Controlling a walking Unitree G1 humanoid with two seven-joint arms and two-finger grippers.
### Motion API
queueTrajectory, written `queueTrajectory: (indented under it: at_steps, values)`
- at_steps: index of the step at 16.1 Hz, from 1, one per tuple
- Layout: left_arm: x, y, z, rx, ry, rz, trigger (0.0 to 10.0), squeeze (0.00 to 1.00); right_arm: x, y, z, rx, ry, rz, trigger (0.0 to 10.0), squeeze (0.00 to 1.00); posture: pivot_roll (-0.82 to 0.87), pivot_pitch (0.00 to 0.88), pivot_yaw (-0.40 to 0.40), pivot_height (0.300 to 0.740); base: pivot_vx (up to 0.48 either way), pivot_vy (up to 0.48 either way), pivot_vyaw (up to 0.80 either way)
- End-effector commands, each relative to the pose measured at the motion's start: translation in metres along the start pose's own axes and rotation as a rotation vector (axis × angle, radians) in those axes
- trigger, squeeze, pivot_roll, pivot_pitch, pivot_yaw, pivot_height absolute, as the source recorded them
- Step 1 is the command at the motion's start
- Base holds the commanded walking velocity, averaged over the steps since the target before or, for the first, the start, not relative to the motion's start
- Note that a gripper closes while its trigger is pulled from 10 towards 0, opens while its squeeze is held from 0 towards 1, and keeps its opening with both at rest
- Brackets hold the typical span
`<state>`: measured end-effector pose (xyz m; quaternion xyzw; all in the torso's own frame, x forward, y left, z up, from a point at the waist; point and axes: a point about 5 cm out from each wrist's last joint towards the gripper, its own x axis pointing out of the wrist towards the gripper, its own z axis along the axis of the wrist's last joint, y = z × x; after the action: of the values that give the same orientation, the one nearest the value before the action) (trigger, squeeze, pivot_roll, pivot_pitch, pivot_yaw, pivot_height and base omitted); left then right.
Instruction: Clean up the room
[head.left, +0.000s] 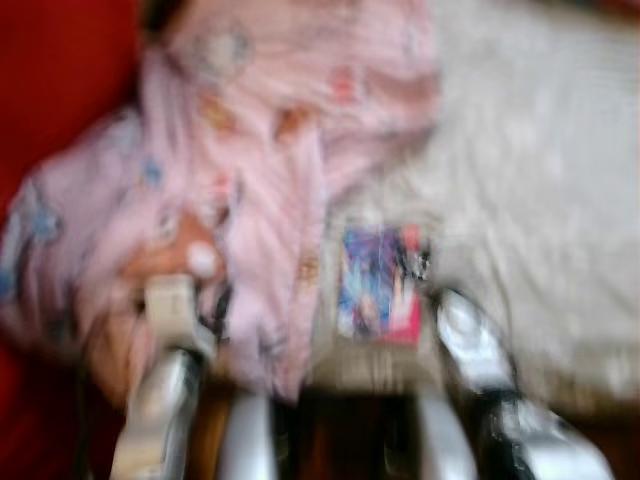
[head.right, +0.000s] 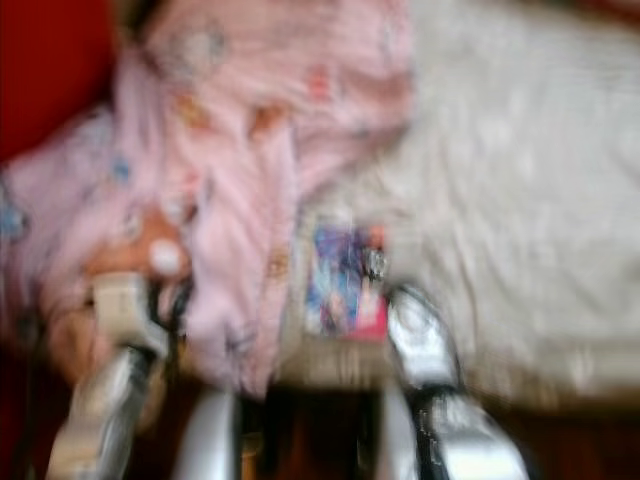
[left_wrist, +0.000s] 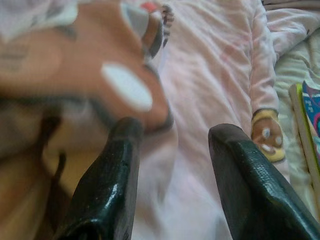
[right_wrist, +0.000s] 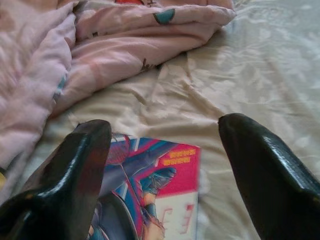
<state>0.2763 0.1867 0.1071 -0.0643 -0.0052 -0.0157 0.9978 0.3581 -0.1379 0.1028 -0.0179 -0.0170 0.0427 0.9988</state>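
- The head views are blurred; a pink blanket lies rumpled across the bed, beside the pale sheet.
- A book with a pink and blue cover lies flat on the sheet, just beside the blanket.
- The right pincer hangs over the book, fingers spread apart.
- The left pincer is open over the blanket.
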Motion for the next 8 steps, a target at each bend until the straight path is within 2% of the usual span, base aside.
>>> queueTrajectory:
  at_steps: [1, 3, 6, 8]
  values:
    - [-0.005, -0.005, -0.01, -0.02, 0.034, -0.013, 10.0, 0.0, -0.015, -0.019, -0.024, -0.005, 0.088, -0.056, 10.0, 0.0, 0.03, 0.362, 0.026, 0.63, 0.379, 0.0, 0.0]
    - [-0.005, -0.006, -0.01, -0.02, 0.034, -0.014, 10.0, 0.0, -0.016, -0.019, -0.025, -0.007, 0.095, -0.055, 10.0, 0.0, 0.03, 0.363, 0.026, 0.63, 0.375, 0.0, 0.0]
    - [-0.007, -0.008, -0.009, -0.024, 0.03, -0.026, 10.0, 0.0, -0.019, -0.019, -0.035, 0.002, 0.161, -0.06, 10.0, 0.0, 0.03, 0.369, 0.025, 0.63, 0.366, 0.0, 0.0]
    - [-0.008, -0.009, -0.007, -0.026, 0.022, -0.033, 10.0, 0.0, -0.017, -0.019, -0.036, 0.009, 0.183, -0.053, 10.0, 0.0, 0.04, 0.375, 0.027, 0.63, 0.0, 0.0, 0.0]
